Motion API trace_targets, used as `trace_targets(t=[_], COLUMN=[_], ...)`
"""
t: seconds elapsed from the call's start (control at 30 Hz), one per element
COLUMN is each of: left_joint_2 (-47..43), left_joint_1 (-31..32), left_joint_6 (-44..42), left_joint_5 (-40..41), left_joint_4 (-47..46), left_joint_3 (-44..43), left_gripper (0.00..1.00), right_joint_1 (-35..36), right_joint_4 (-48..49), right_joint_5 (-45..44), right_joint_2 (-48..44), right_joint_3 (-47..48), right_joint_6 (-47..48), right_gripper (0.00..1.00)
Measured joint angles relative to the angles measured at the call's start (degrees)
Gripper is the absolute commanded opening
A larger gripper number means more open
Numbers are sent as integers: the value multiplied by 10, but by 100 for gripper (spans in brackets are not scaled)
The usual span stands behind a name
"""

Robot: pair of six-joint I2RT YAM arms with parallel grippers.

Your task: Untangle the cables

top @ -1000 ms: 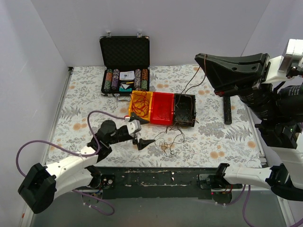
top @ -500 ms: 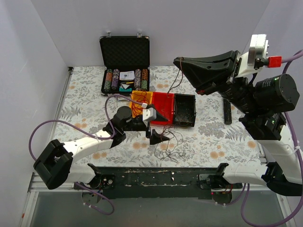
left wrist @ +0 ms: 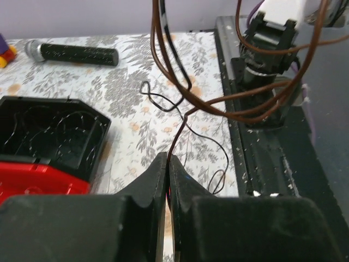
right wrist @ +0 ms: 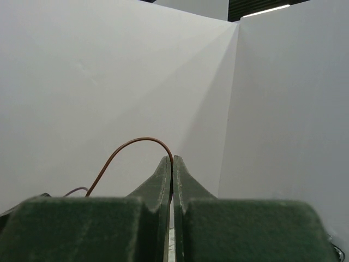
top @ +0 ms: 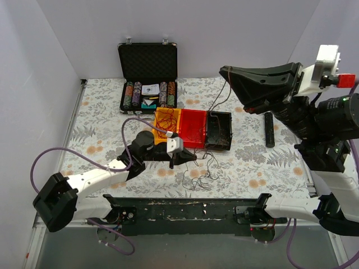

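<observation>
The cables (top: 199, 175) lie as a loose nest of thin dark and brown wires on the floral cloth, just in front of the bins. My left gripper (top: 191, 158) sits low at the nest's upper left edge. In the left wrist view this gripper (left wrist: 167, 159) is shut on a brown cable (left wrist: 184, 117) that rises from between its fingertips into brown loops (left wrist: 229, 102). My right gripper (top: 223, 70) hangs high above the table. It is shut (right wrist: 173, 159) on a brown cable (right wrist: 130, 143), which drops (top: 217, 104) toward the black bin.
Orange (top: 166, 126), red (top: 193, 128) and black (top: 219, 130) bins stand in a row behind the nest, with wires in them. An open chip case (top: 147, 79) stands at the back. A black stick (top: 269, 129) lies at the right. The metal rail (top: 185, 208) runs along the near edge.
My left gripper was open and has shut on a brown cable at the nest. The right gripper, still shut on its cable, has barely moved.
</observation>
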State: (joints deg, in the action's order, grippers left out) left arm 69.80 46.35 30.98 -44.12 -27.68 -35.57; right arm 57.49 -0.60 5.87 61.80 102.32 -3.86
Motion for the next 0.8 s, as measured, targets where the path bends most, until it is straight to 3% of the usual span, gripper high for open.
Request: trace_targets(t=[0.3, 0.8], left_joint_2=[-101, -180], left_joint_1=[-55, -138], left_joint_6=[-110, -221], left_joint_5=[88, 215], left_joint_4=[82, 191], left_joint_3=[86, 172], left_gripper=[0, 0], right_joint_1=[0, 0], right_joint_4=[-57, -70], right_joint_5=[-105, -254], right_joint_2=[-47, -87], right_joint_3=[50, 130], right_joint_6=[101, 229], right_gripper=[1, 1])
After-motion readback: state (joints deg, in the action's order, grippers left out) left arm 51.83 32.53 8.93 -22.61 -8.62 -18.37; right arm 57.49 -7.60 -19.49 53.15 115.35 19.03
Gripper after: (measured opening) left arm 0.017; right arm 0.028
